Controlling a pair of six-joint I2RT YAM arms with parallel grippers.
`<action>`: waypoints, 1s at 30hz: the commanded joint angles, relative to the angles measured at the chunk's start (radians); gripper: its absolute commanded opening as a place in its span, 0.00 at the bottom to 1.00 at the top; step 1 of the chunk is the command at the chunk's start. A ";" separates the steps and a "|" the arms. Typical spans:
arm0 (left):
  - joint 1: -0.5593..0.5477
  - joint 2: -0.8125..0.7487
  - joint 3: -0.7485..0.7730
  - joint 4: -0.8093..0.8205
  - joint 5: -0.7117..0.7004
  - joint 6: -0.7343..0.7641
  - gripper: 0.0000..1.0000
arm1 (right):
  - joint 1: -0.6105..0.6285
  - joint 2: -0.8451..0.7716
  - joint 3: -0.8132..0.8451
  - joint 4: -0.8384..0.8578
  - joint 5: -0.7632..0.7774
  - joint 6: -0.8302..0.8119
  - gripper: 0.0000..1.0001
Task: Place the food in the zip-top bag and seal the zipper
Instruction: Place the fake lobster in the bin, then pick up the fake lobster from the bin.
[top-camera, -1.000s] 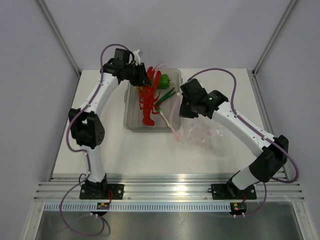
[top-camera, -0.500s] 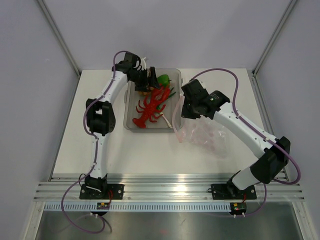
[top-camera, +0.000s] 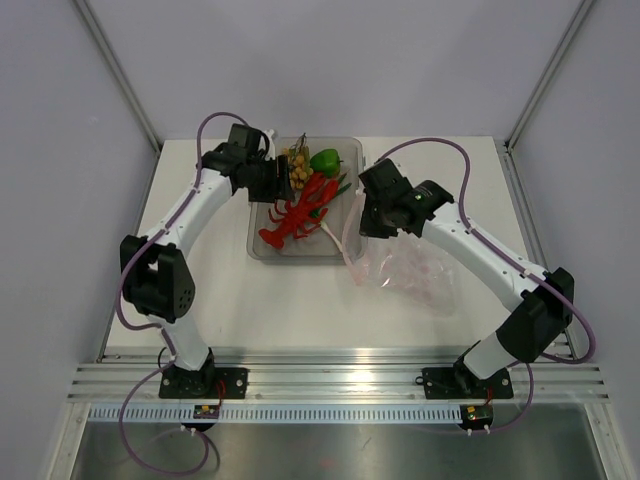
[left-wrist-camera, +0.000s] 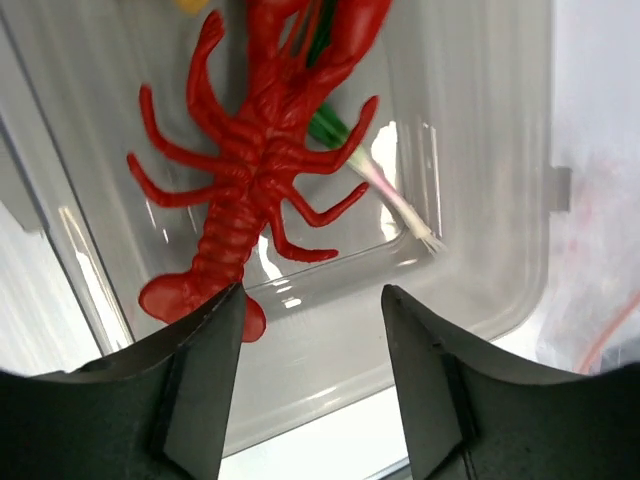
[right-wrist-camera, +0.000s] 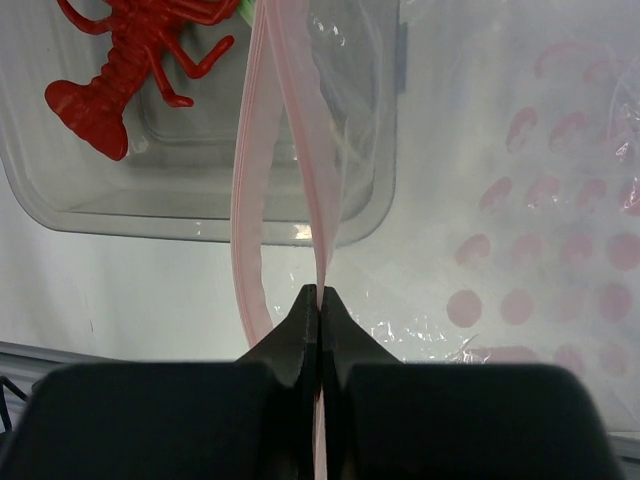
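Okay, bench (top-camera: 200, 300) is carrying the tray (top-camera: 258, 245), which is holding the lobster (left-wrist-camera: 250, 170), bell pepper (top-camera: 325, 160), yellow-tan balls (top-camera: 297, 165) and green stalks (left-wrist-camera: 375, 180). Zip-top bag (top-camera: 420, 275) is lying just right of the tray. Left pincer (left-wrist-camera: 310, 300) is hovering over the tray with fingers apart, the lobster's tail sitting by one fingertip. Right pincer (right-wrist-camera: 318, 300) is pinching together on the zipper (right-wrist-camera: 250, 200).

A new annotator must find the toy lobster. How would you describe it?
On the white table, find the clear tray at its far middle. The lobster lies diagonally inside, the only red, many-legged toy beside the green bell pepper and yellow balls.
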 joint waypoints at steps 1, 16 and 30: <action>-0.015 -0.058 -0.139 0.078 -0.174 -0.118 0.59 | -0.003 0.012 0.015 0.033 -0.017 -0.013 0.00; -0.112 -0.194 -0.415 0.238 -0.564 -0.589 0.72 | -0.003 -0.026 -0.005 0.029 -0.012 -0.013 0.00; -0.176 -0.135 -0.372 0.103 -0.676 -0.750 0.90 | -0.003 -0.025 -0.003 0.032 -0.020 -0.023 0.00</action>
